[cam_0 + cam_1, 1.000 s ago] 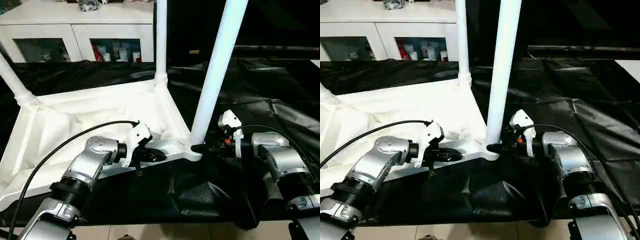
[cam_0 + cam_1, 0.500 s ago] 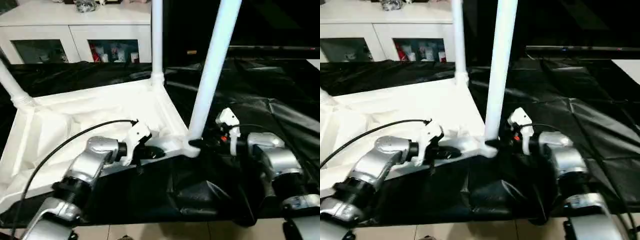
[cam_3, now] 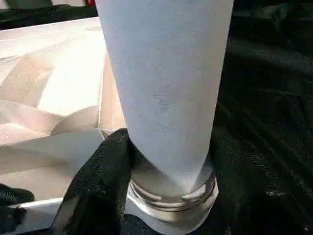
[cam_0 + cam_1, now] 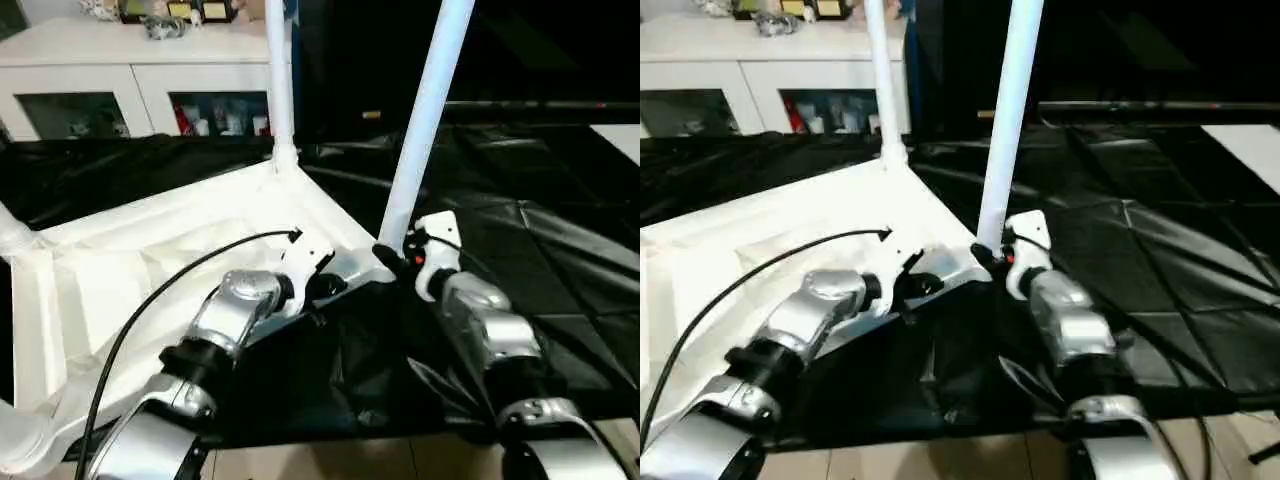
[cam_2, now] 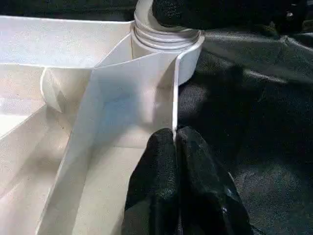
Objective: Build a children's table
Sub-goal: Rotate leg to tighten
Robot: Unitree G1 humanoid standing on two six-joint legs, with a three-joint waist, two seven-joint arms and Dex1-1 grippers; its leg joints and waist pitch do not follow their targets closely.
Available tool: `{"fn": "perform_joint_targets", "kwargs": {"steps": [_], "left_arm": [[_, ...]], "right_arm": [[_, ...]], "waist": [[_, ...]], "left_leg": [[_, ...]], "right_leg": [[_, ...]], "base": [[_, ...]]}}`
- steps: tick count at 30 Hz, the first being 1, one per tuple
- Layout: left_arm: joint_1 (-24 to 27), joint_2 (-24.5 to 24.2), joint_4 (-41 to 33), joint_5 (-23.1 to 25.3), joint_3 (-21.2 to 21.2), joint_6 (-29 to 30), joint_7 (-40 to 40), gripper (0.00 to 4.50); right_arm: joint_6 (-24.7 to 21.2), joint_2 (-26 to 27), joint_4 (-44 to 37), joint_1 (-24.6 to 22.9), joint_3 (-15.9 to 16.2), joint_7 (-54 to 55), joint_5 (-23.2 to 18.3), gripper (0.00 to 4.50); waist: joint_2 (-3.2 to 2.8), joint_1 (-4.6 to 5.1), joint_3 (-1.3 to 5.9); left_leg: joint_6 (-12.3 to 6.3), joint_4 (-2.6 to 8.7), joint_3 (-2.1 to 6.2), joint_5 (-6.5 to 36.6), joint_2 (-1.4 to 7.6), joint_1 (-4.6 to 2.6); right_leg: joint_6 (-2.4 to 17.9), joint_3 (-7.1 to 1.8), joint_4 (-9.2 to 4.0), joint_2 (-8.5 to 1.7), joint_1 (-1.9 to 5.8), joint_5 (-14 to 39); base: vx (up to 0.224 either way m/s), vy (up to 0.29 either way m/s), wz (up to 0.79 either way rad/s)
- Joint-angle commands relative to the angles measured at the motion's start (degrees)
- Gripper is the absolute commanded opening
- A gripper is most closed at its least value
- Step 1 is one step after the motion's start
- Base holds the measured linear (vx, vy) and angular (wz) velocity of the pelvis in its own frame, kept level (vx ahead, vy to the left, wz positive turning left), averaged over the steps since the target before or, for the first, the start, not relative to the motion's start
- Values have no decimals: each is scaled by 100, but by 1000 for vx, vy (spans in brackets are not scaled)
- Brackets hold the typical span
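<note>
The children's table (image 4: 150, 270) is lying upside down on a black sheet (image 4: 520, 200), its ribbed underside facing up and its white tube legs rising from the corner sockets. The near-right leg (image 4: 425, 120) is standing in its socket (image 5: 168, 41) at the corner closest to the robot, leaning slightly to the right. A second leg (image 4: 280, 80) is rising from the far corner behind it, and part of another is showing at the left edge.

The left hand (image 4: 322, 285) is reaching in over the table's near side wall, just left of the socket. In the left wrist view its two black fingers (image 5: 159, 186) are pressing flat together with the thin white wall edge (image 5: 174, 98) pinched between them, so this hand is clamping the children's table by its rim.

The right hand (image 4: 392, 258) is sitting at the base of the near-right leg. In the right wrist view one black finger (image 3: 105, 181) is lying against the side of the tube just above the threaded collar; the other finger is on the right side of the leg. The fingers are standing apart by about the tube's width, wrapping it.

Behind the sheet a white cabinet (image 4: 130, 70) with glass-fronted compartments is holding small items inside and on top.
</note>
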State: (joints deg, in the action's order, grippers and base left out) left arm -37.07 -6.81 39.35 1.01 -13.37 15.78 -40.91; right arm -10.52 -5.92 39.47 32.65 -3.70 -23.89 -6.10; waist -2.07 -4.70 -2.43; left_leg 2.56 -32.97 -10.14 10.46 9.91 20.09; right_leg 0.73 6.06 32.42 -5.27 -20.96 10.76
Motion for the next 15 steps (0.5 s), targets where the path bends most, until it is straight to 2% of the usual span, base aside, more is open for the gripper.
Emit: {"fn": "perform_joint_targets", "kwargs": {"steps": [1, 2, 3, 4, 5, 7, 9, 10, 11, 12, 14, 15], "left_arm": [[-131, 115, 53, 70, -184, -125, 11, 0], [-111, 71, 27, 74, -214, -165, -89, 0], [-93, 26, -2, 68, -226, -138, -160, 0], [-90, 14, -8, 65, -227, -124, -177, 0], [-45, -71, -85, 28, -224, -81, -321, 0], [-2, -159, -152, 11, -218, -41, -469, 0], [57, -278, -245, -26, -215, -21, -709, 0], [89, -344, -302, -47, -219, -15, -831, 0], [147, -463, -415, -100, -241, 1, -1058, 0], [175, -526, -472, -126, -253, 25, -1164, 0], [246, -679, -612, -186, -304, 44, -1456, 0], [291, -772, -707, -219, -337, 100, -1624, 0]], "right_arm": [[-123, 337, 123, -50, 337, -609, -203, 211], [-93, 270, 57, -43, 349, -773, -223, 246], [-69, 183, 30, -19, 337, -860, -221, 246], [-64, 157, 26, -10, 330, -875, -218, 283], [-131, -42, -43, 12, 345, -1272, -295, 285], [-152, -254, -122, 21, 401, -1638, -310, 300], [-135, -554, -205, 28, 514, -2144, -286, 325], [-107, -706, -254, 25, 576, -2388, -268, 331], [-103, -932, -334, 21, 627, -2774, -296, 331], [-100, -1042, -379, 16, 650, -2970, -312, 331], [-76, -1266, -470, -2, 712, -3379, -338, 331], [-85, -1385, -527, -21, 758, -3628, -359, 331]], "waist": [[-7, 51, 227], [-17, 42, 235], [-16, 35, 245], [-14, 23, 257], [38, 25, 255], [26, -25, 277], [49, -46, 297], [42, -72, 308], [66, -84, 317], [77, -101, 335], [73, -143, 387], [70, -174, 418]], "left_leg": [[208, 517, 253, 2977, 336, -129], [197, 522, 257, 2934, 337, -117], [172, 532, 248, 2810, 344, -88], [147, 535, 237, 2667, 357, -68], [118, 535, 216, 2585, 358, -64], [-19, 510, 168, 2167, 364, -48], [-122, 484, 138, 1867, 371, -33], [-180, 458, 116, 1716, 363, -35], [-267, 426, 101, 1476, 347, 17], [-311, 408, 100, 1319, 357, 37], [-527, 331, 77, 781, 347, 67], [-681, 283, 69, 408, 349, 87]], "right_leg": [[435, -243, -585, -456, 38, 3168], [456, -252, -572, -464, 48, 3099], [508, -275, -551, -471, 66, 2904], [596, -300, -514, -473, 81, 2631], [650, -313, -511, -466, 71, 2517], [890, -348, -438, -472, 107, 1975], [1020, -352, -399, -469, 131, 1722], [1077, -354, -382, -466, 130, 1632], [1153, -358, -347, -468, 159, 1425], [1187, -362, -314, -471, 184, 1266], [1364, -351, -199, -448, 182, 544], [1483, -341, -125, -434, 186, 11]], "base": [[0, 0, 0], [0, 0, 0], [0, 0, 0], [0, 0, 0], [0, 0, 0], [0, 0, 0], [0, 0, 0], [0, 0, 0], [0, 0, 0], [52, -35, 1], [0, 0, 0], [0, 0, 0]]}}
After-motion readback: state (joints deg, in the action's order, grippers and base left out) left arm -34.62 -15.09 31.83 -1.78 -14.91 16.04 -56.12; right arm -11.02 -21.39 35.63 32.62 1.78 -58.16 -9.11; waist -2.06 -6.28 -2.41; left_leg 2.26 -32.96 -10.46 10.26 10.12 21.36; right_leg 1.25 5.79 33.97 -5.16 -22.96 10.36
